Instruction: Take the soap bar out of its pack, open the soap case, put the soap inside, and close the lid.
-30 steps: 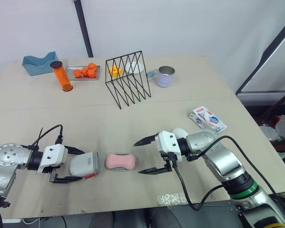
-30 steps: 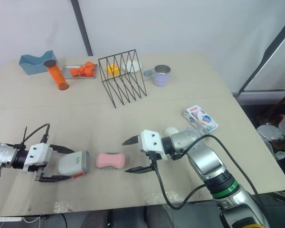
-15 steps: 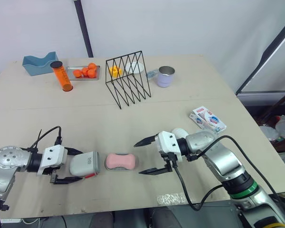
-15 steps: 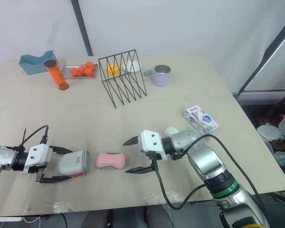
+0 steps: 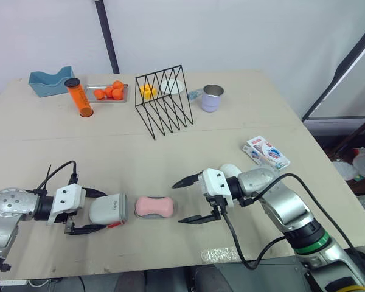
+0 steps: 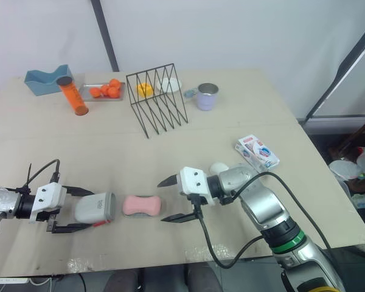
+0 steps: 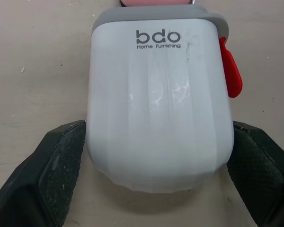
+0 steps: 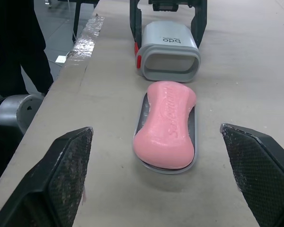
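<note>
Your soap (image 5: 154, 206) on tray (image 8: 192, 130), long axis left-right, end facing open mouth of cover (image 5: 107, 210). Cover clamped by left gripper (image 5: 102, 212); right gripper (image 5: 177, 202) spread wide. Front edge of table (image 5: 243, 146) near.

— How many soaps?
— One pink soap bar (image 5: 153, 207), in front of the wire rack (image 5: 164, 100). One white case cover (image 5: 107, 210) there too.
— What else?
— One rack. One cup (image 5: 212, 98) to its right. One orange tube (image 5: 78, 97) and one blue holder (image 5: 50, 81) to its left. One soap pack (image 5: 266, 152), further right.
</note>
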{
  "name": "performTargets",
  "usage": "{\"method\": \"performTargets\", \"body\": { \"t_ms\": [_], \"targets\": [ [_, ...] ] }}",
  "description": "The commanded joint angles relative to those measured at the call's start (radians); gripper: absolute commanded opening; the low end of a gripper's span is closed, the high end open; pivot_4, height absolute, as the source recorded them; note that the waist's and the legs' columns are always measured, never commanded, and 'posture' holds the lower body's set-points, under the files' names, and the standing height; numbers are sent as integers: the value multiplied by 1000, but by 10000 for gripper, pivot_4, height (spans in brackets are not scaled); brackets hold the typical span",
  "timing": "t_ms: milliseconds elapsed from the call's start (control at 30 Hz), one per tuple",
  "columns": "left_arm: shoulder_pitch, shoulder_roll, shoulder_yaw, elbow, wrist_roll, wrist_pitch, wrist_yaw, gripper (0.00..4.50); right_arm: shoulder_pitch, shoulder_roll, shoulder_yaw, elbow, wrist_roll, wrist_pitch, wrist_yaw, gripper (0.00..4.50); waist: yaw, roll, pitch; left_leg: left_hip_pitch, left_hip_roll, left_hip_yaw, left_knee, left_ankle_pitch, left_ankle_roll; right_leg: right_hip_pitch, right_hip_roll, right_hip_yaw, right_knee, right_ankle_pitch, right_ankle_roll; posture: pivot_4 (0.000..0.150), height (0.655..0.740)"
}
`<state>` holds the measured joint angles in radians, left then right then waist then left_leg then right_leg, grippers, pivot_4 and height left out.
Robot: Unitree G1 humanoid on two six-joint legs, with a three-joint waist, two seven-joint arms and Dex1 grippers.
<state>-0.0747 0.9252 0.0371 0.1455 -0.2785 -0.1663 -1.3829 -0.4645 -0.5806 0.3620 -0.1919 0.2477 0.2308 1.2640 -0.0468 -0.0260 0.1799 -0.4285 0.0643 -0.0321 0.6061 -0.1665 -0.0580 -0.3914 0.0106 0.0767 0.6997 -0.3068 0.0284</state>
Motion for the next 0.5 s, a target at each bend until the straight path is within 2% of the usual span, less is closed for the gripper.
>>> {"method": "performTargets", "body": {
  "t_ms": [33, 100, 333, 500],
  "targets": [
    [2, 18, 25, -17, -8, -5, 1, 39825, -14, 3, 2, -10, 2, -10, 8, 45000, 0, 0, 0, 0, 0, 0, 0, 0, 0, 0, 0, 0, 0, 0, 0, 1500, 7400],
    [2, 18, 25, -16, -7, -7, 1, 35023, -14, 2, 2, -10, 1, -11, 7, 45000, 0, 0, 0, 0, 0, 0, 0, 0, 0, 0, 0, 0, 0, 0, 0, 1500, 7400],
    [2, 19, 24, -13, -3, -15, 1, 34661, -10, 0, 3, -11, 1, -10, 8, 45000, 0, 0, 0, 0, 0, 0, 0, 0, 0, 0, 0, 0, 0, 0, 0, 1500, 7400],
    [3, 22, 34, -14, -11, -22, -4, 34661, -33, 8, 25, -57, -23, 108, -49, 45000, 0, 0, 0, 0, 0, 0, 0, 0, 0, 0, 0, 0, 0, 0, 0, 1500, 7400]
  ]
}}
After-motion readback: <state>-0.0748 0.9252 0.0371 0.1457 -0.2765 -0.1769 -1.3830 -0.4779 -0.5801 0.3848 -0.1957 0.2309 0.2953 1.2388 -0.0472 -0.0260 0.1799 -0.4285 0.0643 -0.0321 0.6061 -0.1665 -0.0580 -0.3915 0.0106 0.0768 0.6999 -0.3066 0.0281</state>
